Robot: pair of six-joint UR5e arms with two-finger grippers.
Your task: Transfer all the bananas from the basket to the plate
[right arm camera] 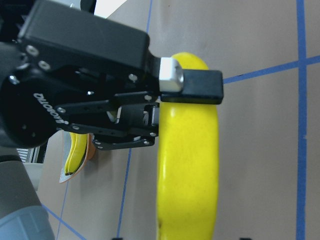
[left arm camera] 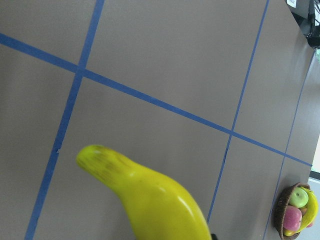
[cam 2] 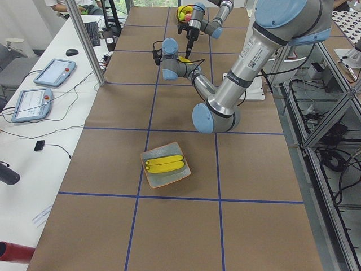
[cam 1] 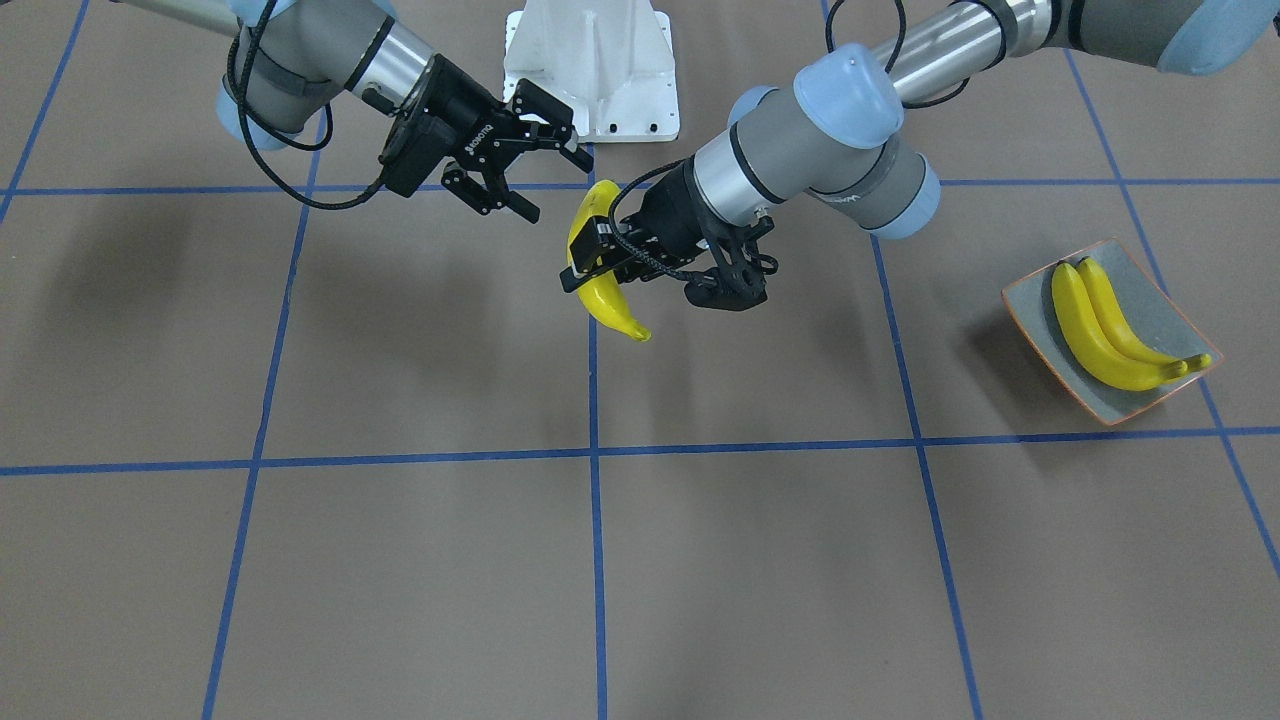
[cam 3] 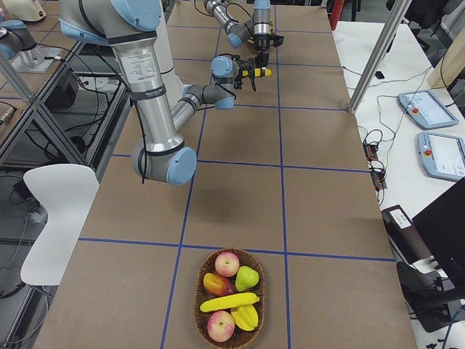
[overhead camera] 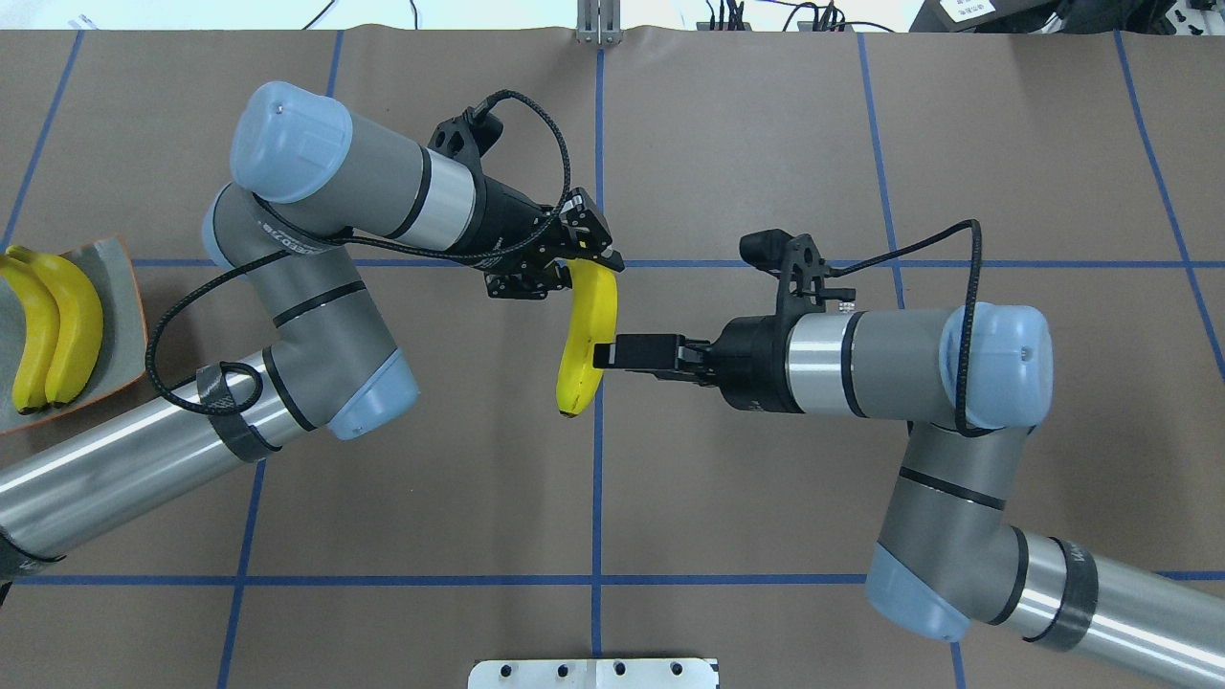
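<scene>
Overhead: plate (overhead camera: 117, 297) cut by left edge. Left wrist cam: held banana (left arm camera: 150, 200) runs off btm edge; basket (left arm camera: 281, 200) clipped at right edge, fruit (left arm camera: 300, 197) too small.

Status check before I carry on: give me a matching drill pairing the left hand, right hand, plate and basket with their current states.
Things:
1. left hand
2. right hand
3. plate
4. basket

States:
A. open, empty
B. carries two bananas
C. contains one banana among other fruit
D. shut on a lifted banana

Pairs: 1-D, 2-A, 3-B, 4-C
</scene>
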